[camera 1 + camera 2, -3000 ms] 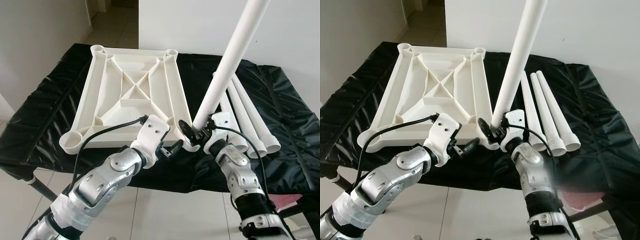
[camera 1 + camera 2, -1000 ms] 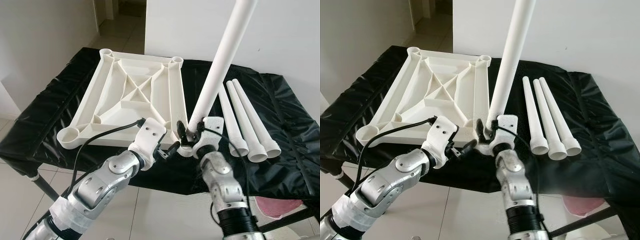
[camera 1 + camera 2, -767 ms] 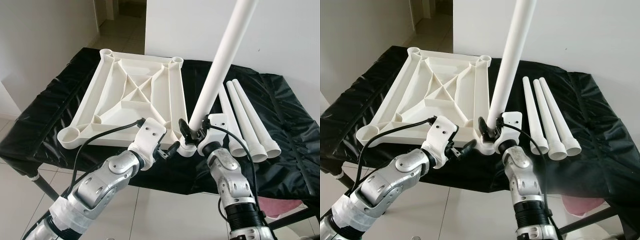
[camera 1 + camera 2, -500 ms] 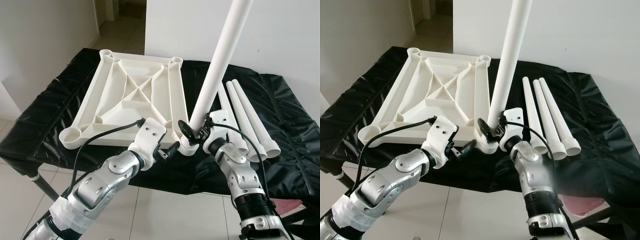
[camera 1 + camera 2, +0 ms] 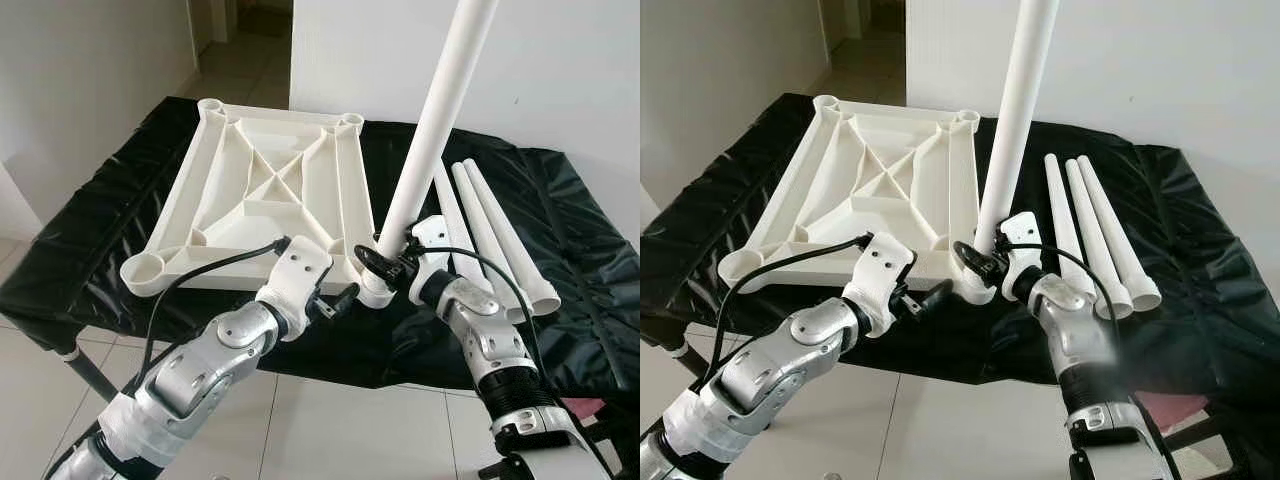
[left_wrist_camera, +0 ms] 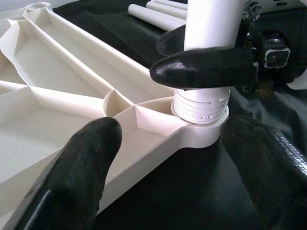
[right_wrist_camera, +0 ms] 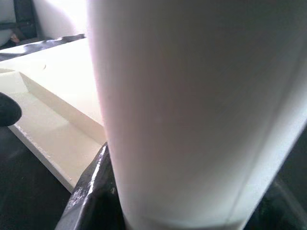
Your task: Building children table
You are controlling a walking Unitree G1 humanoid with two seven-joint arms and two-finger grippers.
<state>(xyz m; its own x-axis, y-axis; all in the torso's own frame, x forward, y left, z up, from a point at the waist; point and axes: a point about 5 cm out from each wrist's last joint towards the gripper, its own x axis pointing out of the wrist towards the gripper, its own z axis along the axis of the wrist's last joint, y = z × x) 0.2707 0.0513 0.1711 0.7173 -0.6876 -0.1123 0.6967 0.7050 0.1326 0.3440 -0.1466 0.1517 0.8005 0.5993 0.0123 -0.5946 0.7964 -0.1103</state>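
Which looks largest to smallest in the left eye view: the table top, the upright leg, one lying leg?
1. Table top.
2. Upright leg, held by the right end effector; it reaches toward the camera, so its size is uncertain.
3. Lying leg.

Both arms are jointed silver metal shells. White housings sit at the wrists, each fed by a looping black cable. The left end effector (image 5: 343, 297) and right end effector (image 5: 383, 266) carry long, rounded black fingers (image 6: 81, 177).

near-right corner socket (image 6: 200, 125) occupied by upright table leg (image 5: 432, 122); right gripper (image 5: 385, 262) clamps its base, left gripper (image 5: 335, 300) crowds the near side. three spare legs (image 5: 495, 240) block the black cover (image 5: 585, 250) rightward. tabletop's (image 5: 265, 190) other sockets open.
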